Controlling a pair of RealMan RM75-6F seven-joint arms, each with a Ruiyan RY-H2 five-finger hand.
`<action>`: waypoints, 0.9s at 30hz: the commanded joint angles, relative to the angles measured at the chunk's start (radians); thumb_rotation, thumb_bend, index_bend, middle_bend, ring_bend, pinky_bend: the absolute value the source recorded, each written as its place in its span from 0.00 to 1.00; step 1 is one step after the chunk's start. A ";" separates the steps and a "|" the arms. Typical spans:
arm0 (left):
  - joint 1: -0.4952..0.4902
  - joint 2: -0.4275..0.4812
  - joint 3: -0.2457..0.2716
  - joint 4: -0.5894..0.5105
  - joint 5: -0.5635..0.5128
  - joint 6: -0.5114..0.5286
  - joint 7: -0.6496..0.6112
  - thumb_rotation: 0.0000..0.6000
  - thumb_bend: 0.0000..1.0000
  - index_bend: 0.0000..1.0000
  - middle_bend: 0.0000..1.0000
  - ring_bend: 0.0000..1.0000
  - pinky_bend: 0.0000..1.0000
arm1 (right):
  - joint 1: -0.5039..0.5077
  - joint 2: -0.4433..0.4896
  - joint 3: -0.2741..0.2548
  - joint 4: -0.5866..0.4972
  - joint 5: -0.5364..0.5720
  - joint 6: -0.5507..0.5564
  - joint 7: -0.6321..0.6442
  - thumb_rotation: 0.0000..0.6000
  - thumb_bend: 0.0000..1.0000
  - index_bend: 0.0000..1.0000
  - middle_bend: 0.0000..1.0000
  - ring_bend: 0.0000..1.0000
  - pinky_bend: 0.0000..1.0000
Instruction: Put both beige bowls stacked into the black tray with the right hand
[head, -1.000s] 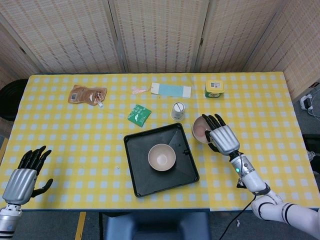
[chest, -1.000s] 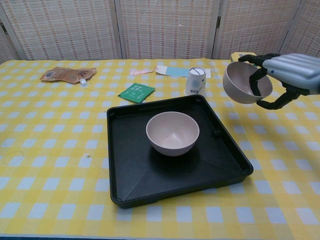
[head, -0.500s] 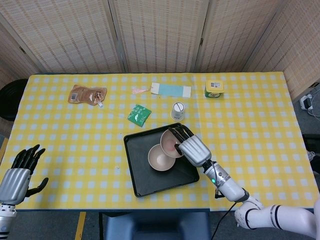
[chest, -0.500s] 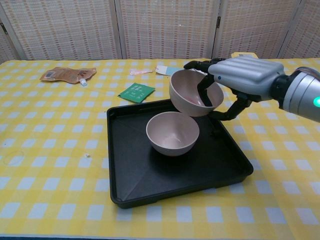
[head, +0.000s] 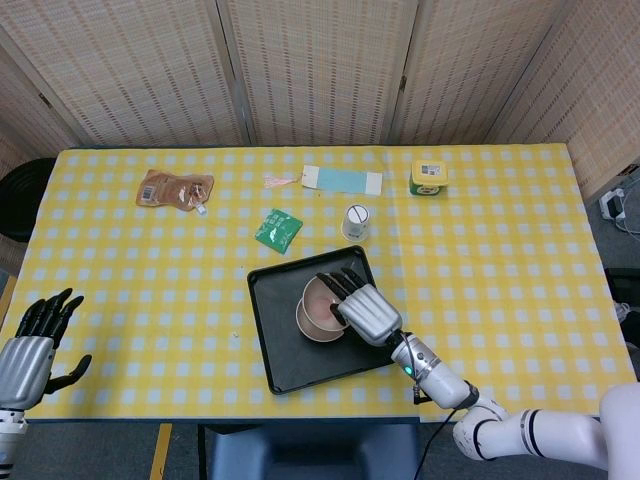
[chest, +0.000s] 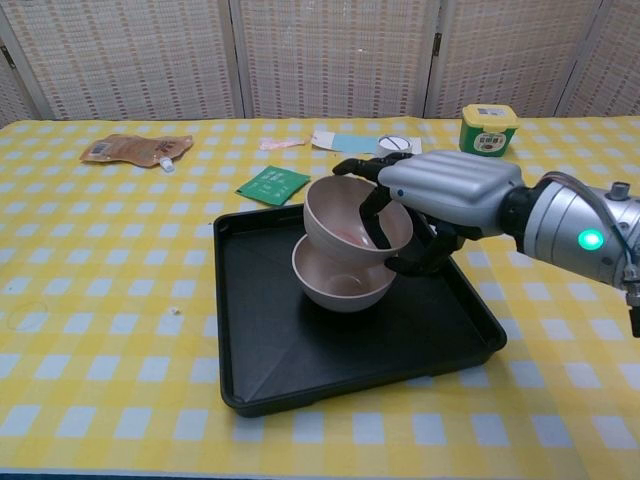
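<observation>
Two beige bowls show in the head view, both inside the black tray (head: 300, 360) on the yellow checked table (head: 520, 240): the lower bowl (head: 312, 327) rests on the tray floor, and the upper bowl (head: 322, 300) sits tilted over it, gripped at its rim by the right hand (head: 362, 308). The left hand (head: 30, 345) hangs at the near left table edge with fingers spread, holding nothing. Behind the tray lie a green packet (head: 277, 230), a white cup (head: 355, 221), a brown pouch (head: 174, 189), a blue strip (head: 343, 180) and a yellow-lidded jar (head: 428, 177). In the chest view, the right hand (chest: 440, 200) has its fingers (chest: 372, 218) hooked inside the upper bowl (chest: 345, 215) and the thumb beneath its outer wall; that bowl leans toward the camera's right, its base reaching into the lower bowl (chest: 335, 285), which stands upright near the middle of the tray (chest: 280, 370). The left hand is out of this view.
</observation>
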 joint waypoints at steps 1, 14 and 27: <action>0.001 0.000 0.000 0.000 0.001 0.001 0.000 1.00 0.36 0.00 0.00 0.00 0.00 | -0.001 0.002 -0.008 -0.003 -0.002 -0.001 -0.005 1.00 0.47 0.69 0.00 0.00 0.00; 0.002 0.003 0.000 0.000 0.004 0.002 -0.006 1.00 0.36 0.00 0.00 0.00 0.00 | 0.031 -0.020 -0.008 0.002 0.057 -0.039 -0.075 1.00 0.47 0.69 0.00 0.00 0.00; 0.004 0.005 -0.001 0.001 0.005 0.004 -0.012 1.00 0.36 0.00 0.00 0.00 0.00 | 0.049 -0.012 -0.021 -0.014 0.107 -0.056 -0.120 1.00 0.47 0.53 0.00 0.00 0.00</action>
